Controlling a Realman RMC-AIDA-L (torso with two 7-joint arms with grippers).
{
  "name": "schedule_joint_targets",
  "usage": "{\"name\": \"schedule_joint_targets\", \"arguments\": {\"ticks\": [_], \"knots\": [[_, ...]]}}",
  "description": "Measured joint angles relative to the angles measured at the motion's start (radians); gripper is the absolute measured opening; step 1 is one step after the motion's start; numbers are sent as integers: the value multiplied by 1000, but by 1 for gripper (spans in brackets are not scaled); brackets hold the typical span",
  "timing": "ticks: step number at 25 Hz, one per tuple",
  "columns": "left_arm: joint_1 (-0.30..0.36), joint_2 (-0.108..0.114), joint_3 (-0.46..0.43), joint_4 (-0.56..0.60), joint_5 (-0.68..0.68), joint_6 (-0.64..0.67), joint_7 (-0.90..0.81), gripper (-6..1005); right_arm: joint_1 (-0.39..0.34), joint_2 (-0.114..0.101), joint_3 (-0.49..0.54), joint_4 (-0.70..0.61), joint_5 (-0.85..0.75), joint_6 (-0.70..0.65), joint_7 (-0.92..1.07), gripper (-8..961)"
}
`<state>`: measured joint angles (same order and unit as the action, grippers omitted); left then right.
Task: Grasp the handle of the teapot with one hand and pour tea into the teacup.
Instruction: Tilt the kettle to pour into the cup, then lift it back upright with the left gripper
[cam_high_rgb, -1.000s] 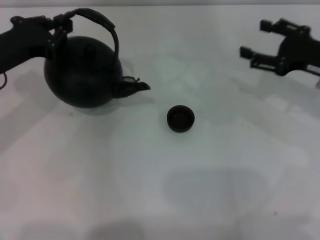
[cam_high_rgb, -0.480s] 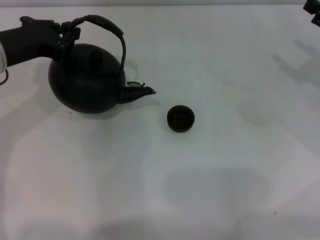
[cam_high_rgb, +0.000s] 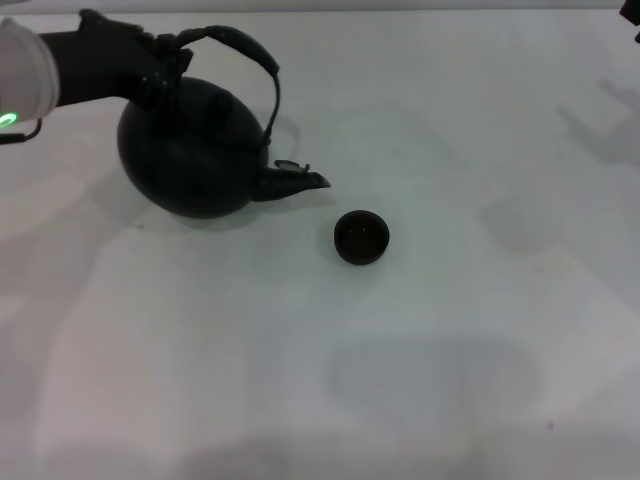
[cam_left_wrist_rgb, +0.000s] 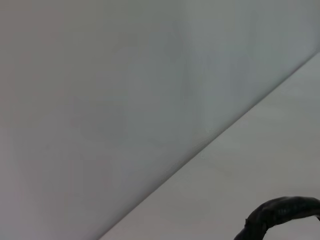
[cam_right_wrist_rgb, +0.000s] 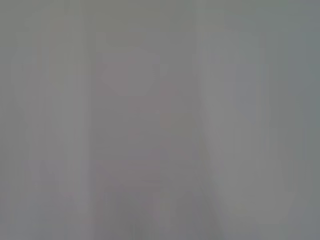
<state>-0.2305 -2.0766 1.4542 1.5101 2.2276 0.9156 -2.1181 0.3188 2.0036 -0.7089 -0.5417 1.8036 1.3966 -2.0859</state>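
The left gripper was clamped on the handle of the teapot, gripping the hoop at its end nearest the table's left edge, above the back of the pot's body. The black left arm reached in from the table's far-left corner, a white sleeve section with a small green light showing at the picture's edge.

The teapot sat toward the far-left part of the white table, its round black body tipped slightly so that the short spout pointed toward the right edge and a little toward the near edge. Whether its base touched the table could not be told; a soft shadow lay beneath and to the left of it.

The teacup stood upright near the middle of the table, just beyond the tip of the spout and slightly nearer the front edge, apart from the teapot. Its dark bowl faced up.

From the left wrist view, only a curved stretch of the rough-wrapped handle showed against the pale table and the wall behind.

Of the right arm only a dark sliver showed at the table's far-right corner; its gripper was out of sight, and the right wrist view showed only a blank grey blur.
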Motion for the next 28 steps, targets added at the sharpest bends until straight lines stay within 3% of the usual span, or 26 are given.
{"name": "schedule_joint_targets", "arguments": {"ticks": [9,28], "knots": [[-30,1,95,81,158,14,-106,147,2,-1,21,0,2,-4,-3,859],[-69,1,195,129,290,48,-189,144,8,-2,34,0,4,-20,-13,859]]}}
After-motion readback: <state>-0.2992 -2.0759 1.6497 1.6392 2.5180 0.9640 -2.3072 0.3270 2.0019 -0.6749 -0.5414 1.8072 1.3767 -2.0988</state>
